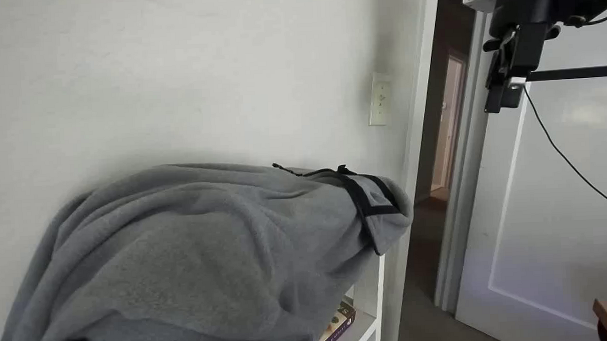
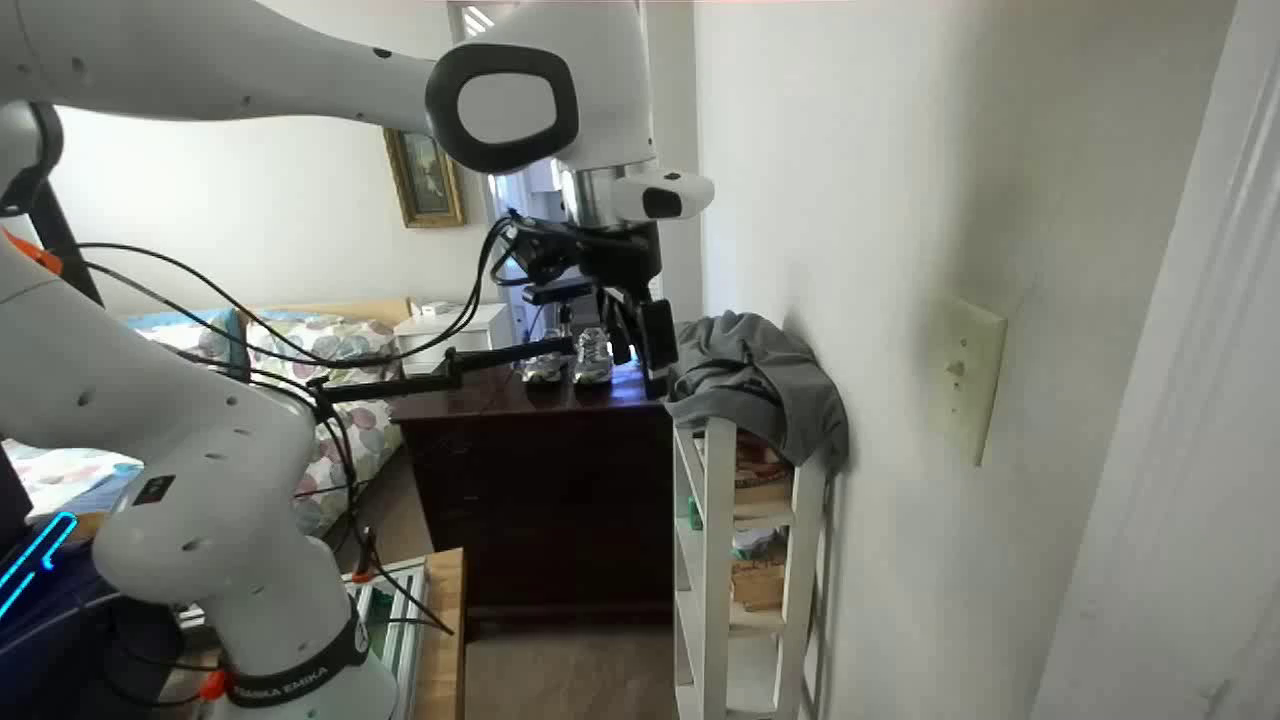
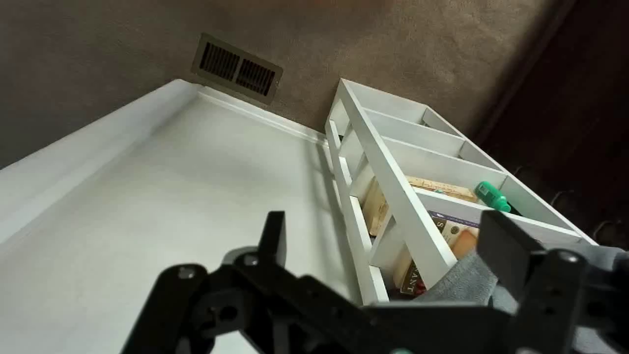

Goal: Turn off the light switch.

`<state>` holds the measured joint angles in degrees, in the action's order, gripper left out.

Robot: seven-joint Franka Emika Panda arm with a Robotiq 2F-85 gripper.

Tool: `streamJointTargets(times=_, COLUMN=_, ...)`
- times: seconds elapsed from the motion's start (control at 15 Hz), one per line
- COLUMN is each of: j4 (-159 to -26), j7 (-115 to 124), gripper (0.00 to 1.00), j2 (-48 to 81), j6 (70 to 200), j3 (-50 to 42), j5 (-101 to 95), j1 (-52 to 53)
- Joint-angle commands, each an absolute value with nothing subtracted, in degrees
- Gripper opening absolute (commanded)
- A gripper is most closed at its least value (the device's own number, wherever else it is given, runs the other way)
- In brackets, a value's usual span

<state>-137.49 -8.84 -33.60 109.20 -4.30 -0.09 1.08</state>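
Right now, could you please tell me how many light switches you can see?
1: the light switch on the wall near the door frame, shown in both exterior views. Others may be hidden.

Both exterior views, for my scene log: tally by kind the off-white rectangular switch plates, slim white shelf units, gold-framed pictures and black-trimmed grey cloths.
Off-white rectangular switch plate: 1
Slim white shelf unit: 1
Gold-framed picture: 1
Black-trimmed grey cloth: 1
Total, each counted once: 4

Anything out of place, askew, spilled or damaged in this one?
Only the gray fleece looks a little odd: it lies rumpled over the top of the white shelf, drooping past its edge, not folded. No spill or damage shows; the light switch looks intact.
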Motion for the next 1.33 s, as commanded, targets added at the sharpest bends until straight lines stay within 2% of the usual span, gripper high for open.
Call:
streamJointTargets(times=0.0, j4=-137.41, j7=-8.97, gripper=1.0, j2=-33.56, j6=109.12, j3=-4.02, j5=0.08, j1=0.75)
streamJointTargets(times=0.27, j4=-137.41, j7=-8.97, gripper=1.0, j2=-33.56, j6=109.12, j3=-4.02, j5=0.08, j1=0.75)
streamJointTargets(times=0.67, j4=-133.96, j7=6.84, gripper=1.0, j2=-27.41, j6=118.79, j3=-0.79, j5=-8.61, j1=-6.58)
streamJointTargets(times=1.27, j4=-127.56, j7=17.81, gripper=1.0, j2=-19.44, j6=133.57, j3=0.07, j5=-14.5, j1=-10.61)
